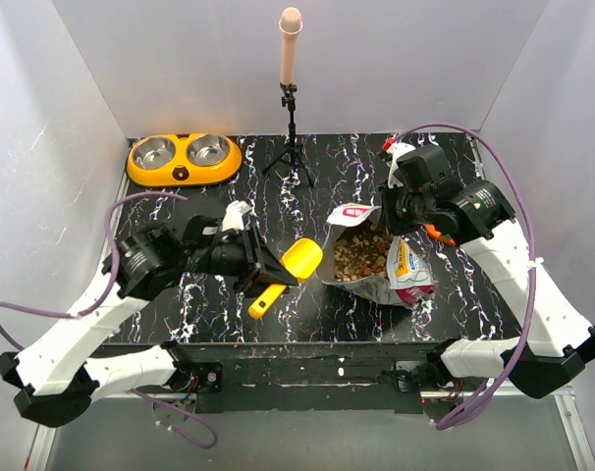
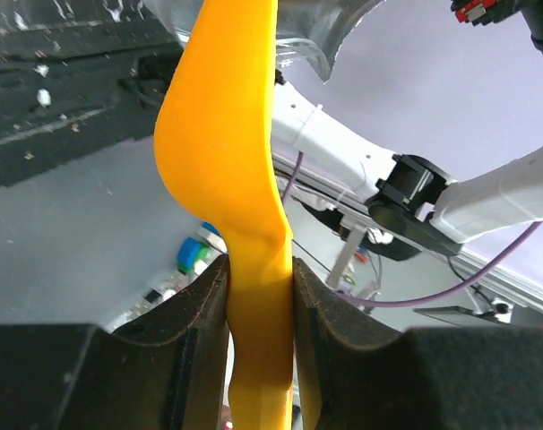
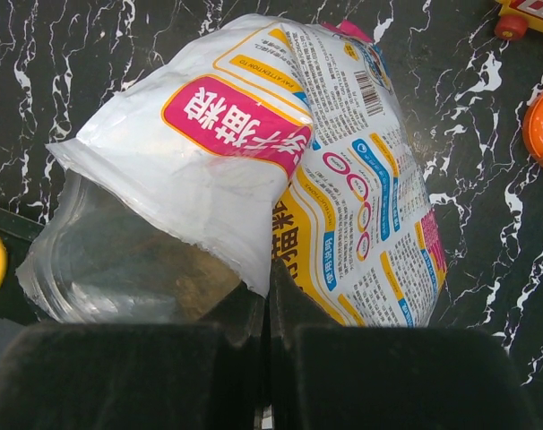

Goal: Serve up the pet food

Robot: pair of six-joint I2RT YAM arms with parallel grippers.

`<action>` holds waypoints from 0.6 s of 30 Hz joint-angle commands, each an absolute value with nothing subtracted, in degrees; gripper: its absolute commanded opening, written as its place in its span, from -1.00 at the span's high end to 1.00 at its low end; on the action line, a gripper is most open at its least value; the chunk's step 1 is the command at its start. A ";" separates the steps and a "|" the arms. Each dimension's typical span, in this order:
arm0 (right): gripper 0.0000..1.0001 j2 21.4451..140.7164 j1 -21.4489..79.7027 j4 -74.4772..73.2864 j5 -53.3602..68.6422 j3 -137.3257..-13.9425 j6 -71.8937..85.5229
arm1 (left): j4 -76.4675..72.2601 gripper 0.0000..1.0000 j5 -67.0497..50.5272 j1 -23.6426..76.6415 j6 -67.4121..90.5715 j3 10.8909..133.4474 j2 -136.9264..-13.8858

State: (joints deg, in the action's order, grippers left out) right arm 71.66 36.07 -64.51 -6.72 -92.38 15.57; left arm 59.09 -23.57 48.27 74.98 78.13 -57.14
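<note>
The left gripper (image 2: pixel 261 287) pinches the handle of the yellow-orange plastic scoop (image 1: pixel 299 260), bowl end aimed right at the small brown and tan kibble (image 1: pixel 361 257) just beside it, inside the crinkly white printed bag (image 3: pixel 343 206). The right gripper (image 3: pixel 264 300) pinches the bag's rim, propping the mouth open. Both wrist views hide the kibble.

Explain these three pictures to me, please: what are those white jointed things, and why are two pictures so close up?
The white jointed things are two robot arms. The wide picture looks down from above; the other two come from a camera on each wrist, hence the close-ups. On the black marbled table lie an open food bag showing kibble and an orange double bowl. The left hand is shut on a yellow scoop; the right hand pinches the bag's edge.
</note>
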 commanded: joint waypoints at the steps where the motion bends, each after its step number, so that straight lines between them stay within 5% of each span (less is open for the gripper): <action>1: 0.97 69.88 36.21 -52.29 -5.80 -94.40 15.29 | 51.44 1.00 -32.60 48.77 81.29 77.61 -62.21; 8: 0.97 67.33 36.21 -53.00 -3.34 -93.34 15.21 | 33.61 1.00 -29.79 55.80 87.88 75.33 -71.09; 18: 0.97 62.32 37.53 -49.66 3.16 -90.35 13.97 | 31.20 1.00 -15.74 56.69 105.19 65.48 -72.68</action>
State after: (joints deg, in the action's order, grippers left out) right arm 67.40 36.58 -61.87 -2.31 -88.29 13.50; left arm 35.03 -22.20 57.06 94.48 69.14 -74.54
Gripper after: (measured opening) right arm 0.023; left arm 0.278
